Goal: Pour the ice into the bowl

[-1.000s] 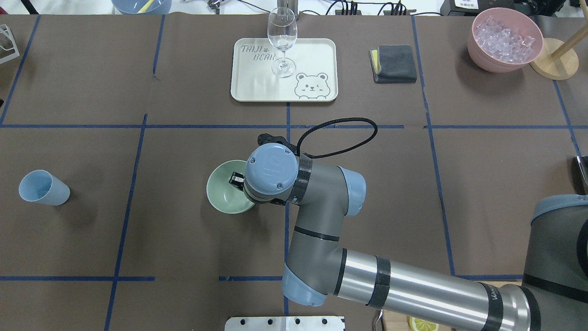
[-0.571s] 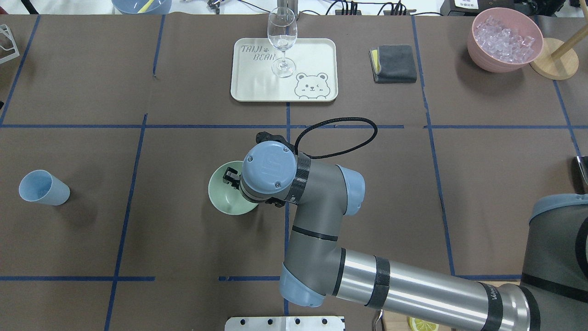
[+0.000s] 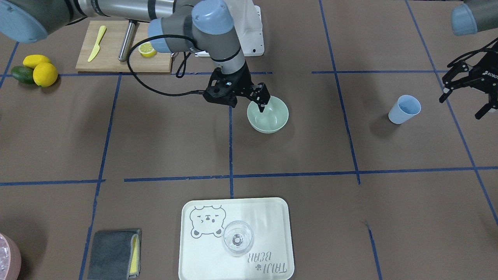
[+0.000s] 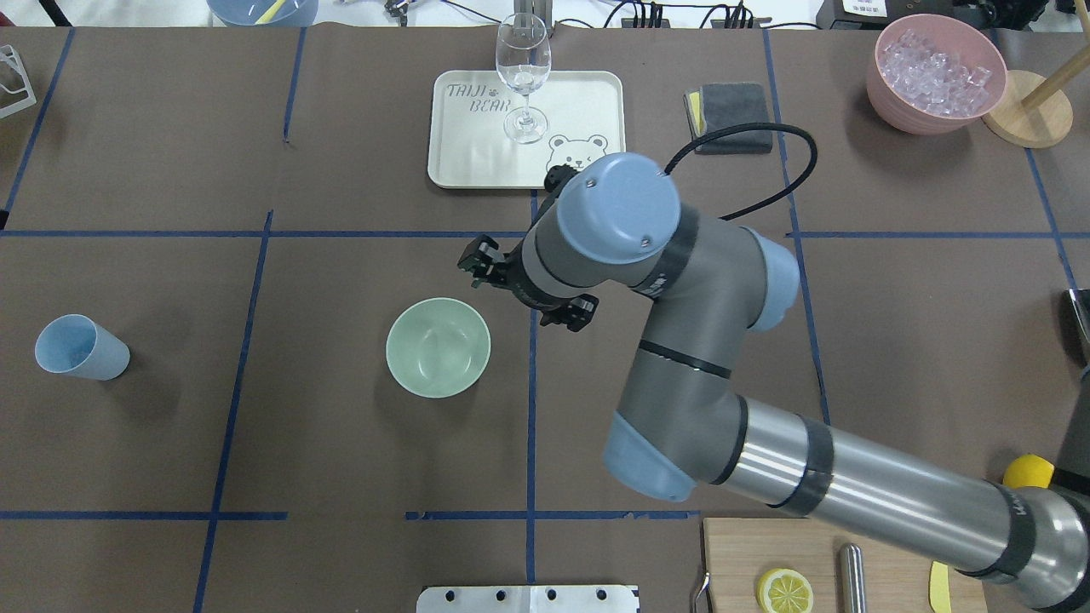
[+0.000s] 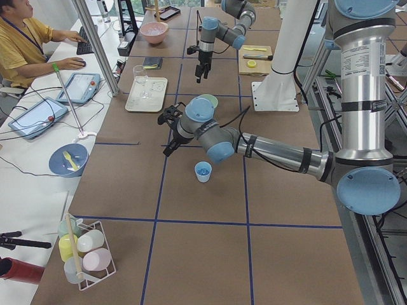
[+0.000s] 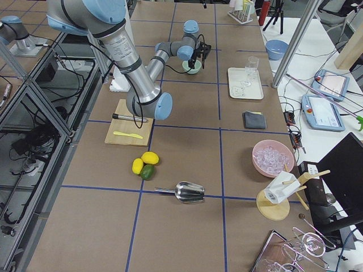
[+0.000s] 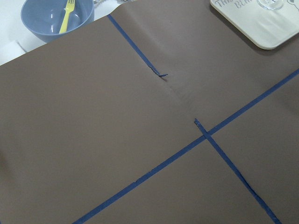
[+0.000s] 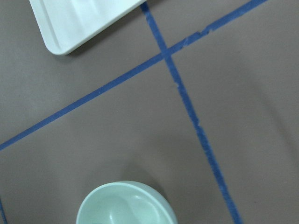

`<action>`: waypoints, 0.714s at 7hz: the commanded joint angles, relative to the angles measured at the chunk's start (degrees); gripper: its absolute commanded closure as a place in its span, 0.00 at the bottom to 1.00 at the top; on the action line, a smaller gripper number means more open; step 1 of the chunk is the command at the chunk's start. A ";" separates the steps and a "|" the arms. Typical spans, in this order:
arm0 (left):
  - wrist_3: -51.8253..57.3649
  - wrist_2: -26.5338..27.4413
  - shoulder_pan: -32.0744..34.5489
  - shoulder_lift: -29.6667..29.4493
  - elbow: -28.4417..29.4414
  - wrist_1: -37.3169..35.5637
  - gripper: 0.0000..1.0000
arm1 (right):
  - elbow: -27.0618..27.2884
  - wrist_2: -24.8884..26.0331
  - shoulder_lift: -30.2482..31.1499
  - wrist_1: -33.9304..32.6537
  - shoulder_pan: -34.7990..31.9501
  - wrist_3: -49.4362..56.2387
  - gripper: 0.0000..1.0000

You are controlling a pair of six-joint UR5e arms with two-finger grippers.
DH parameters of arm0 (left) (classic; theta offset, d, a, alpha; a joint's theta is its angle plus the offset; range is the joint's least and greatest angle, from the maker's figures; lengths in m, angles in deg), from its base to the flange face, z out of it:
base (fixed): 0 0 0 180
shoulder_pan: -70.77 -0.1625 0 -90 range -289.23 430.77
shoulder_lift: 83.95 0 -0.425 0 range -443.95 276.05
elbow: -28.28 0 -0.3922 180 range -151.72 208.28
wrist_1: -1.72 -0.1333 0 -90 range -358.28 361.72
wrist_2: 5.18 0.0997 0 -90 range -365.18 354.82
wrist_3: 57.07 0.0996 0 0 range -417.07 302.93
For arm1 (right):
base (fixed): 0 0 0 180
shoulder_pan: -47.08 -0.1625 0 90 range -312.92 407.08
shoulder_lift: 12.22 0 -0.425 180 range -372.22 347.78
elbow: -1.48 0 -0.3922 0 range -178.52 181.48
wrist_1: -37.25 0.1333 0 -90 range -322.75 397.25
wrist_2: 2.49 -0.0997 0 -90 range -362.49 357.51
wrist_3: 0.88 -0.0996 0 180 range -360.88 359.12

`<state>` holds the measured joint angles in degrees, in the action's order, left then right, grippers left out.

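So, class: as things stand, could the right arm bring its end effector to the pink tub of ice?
Probably yes. The right end effector hangs open and empty near the bowl, and only the flat grey cloth lies near the path to the pink tub on that arm's side.

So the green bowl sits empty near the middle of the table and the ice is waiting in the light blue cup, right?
Not quite. The ice is in the pink tub at the far right corner, not in the light blue cup, which looks empty; the overhead exterior view shows both. The rest holds: the green bowl sits empty near the middle of the table.
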<state>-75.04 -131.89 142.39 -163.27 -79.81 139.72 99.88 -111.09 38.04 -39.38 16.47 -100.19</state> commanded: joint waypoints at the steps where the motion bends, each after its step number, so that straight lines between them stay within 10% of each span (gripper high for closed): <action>1: -11.22 7.00 -3.13 11.79 -0.11 20.31 0.01 | 12.82 -4.15 14.54 0.17 -4.95 6.63 0.00; 5: -30.50 25.57 -18.90 17.97 0.94 35.82 0.09 | 17.18 -8.84 29.28 0.96 -12.10 22.15 0.00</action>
<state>-99.87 -113.21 130.06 -146.07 -79.25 171.78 117.15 -119.81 65.24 -38.51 5.17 -80.27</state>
